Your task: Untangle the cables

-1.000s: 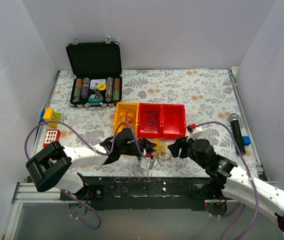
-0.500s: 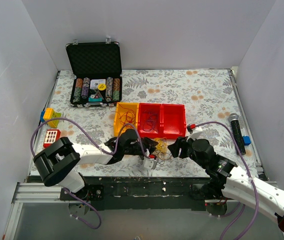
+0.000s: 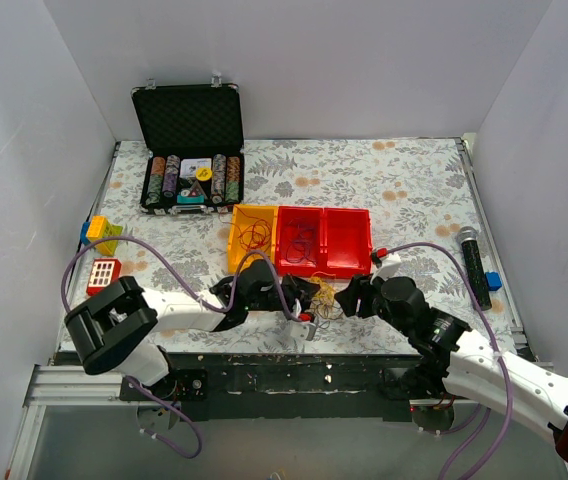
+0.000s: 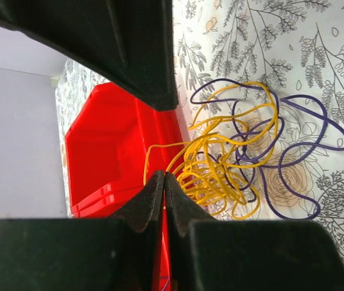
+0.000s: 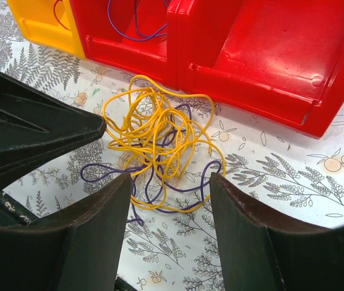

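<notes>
Left tool (image 4: 164,176): closed tight, tips just beside the cables (image 4: 208,177).
Right tool (image 5: 169,180): wide open, cables just ahead.

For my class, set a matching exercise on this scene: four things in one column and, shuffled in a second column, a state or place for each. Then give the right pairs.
Column one
1. left gripper
2. right gripper
3. poker chip case
4. yellow and purple cables

Column two
A. lid standing open
B. jaws wide apart
C. tangled in a heap just in front of the red bins
D. jaws shut

Pairs: 1-D, 2-B, 3-A, 4-C
</notes>
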You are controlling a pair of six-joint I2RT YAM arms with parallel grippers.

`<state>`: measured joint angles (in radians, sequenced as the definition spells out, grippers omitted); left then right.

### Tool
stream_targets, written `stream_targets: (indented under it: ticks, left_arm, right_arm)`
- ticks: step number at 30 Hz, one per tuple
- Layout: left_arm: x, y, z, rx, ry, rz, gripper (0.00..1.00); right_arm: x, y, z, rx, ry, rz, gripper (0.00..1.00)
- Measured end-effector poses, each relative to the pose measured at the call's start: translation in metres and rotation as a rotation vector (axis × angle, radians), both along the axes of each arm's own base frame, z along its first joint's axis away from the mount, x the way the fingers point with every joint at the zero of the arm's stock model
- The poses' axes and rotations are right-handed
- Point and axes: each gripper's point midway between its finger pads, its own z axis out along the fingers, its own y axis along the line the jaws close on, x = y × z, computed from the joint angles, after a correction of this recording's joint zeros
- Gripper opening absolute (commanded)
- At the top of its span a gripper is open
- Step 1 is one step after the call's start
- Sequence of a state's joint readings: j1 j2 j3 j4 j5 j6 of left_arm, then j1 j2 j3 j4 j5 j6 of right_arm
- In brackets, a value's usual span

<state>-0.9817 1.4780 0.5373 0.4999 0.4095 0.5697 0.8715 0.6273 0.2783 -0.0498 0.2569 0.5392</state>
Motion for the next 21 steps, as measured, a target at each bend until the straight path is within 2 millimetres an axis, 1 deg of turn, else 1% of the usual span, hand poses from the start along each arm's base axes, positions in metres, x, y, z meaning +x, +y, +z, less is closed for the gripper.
stream_targets:
  ticks: [4,7,9,12,15,18,21]
  left_arm:
    - [-0.002,0.001,0.009,-0.016,0.004,0.005,0.0]
    - [-0.009,0.002,0.021,-0.026,0.058,0.016,0.0]
    - [-0.015,0.0,0.038,-0.048,0.108,0.021,0.0]
    - [-0.026,-0.004,0.074,-0.109,0.187,0.022,0.0]
    - [-0.038,-0.005,0.104,-0.169,0.275,0.027,0.0]
    - [-0.045,-0.006,0.119,-0.202,0.348,0.043,0.0]
    - [-0.045,-0.006,0.124,-0.213,0.418,0.084,0.0]
  right_arm:
    - [0.0,0.0,0.0,0.0,0.001,0.002,0.63]
    - [0.0,0.0,0.0,-0.002,-0.002,0.003,0.63]
    - [0.0,0.0,0.0,-0.007,-0.006,0.006,0.63]
    - [0.0,-0.001,0.0,-0.013,-0.01,0.009,0.63]
    - [0.0,0.0,0.0,-0.013,-0.008,0.012,0.64]
    - [0.0,0.0,0.0,-0.016,-0.011,0.017,0.66]
    - [0.001,-0.001,0.005,-0.028,-0.028,0.027,0.69]
